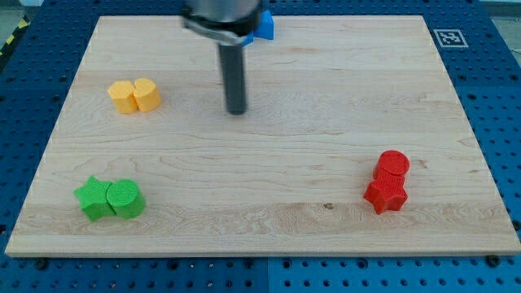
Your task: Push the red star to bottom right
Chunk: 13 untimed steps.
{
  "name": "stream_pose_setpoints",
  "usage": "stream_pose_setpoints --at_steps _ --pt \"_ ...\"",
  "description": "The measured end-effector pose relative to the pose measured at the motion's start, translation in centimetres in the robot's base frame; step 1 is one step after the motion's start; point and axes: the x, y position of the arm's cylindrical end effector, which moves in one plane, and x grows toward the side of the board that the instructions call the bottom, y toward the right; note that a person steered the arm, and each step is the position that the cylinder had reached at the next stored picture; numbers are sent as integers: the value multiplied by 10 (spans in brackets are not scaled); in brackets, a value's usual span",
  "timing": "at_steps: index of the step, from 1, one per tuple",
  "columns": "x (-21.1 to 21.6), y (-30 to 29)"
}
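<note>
A pale wooden board (269, 163) lies on a blue perforated table. The red star (386, 195), a chunky bright-red block, sits near the view's bottom right, touching the red cylinder (393, 163) just above it. My tip (236, 111) holds nothing, well apart toward the upper left.

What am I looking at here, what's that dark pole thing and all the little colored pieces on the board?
This is one camera view of a wooden board on a blue table. The dark pole is a robot arm's rod; it holds nothing and only pushes. My tip rests in the upper middle, apart from every block. Top left are two yellow blocks. Bottom left are a green star and green cylinder. On the right, a red cylinder touches the red star. A blue block peeks out behind the arm.
</note>
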Motion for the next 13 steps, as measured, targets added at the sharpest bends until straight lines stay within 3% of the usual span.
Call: stream_pose_setpoints --at_steps 1,4,6,9,12,13 --pt "13 26" --pt "28 27" --pt "98 61" --pt "146 110" --pt "141 122" --pt "141 158"
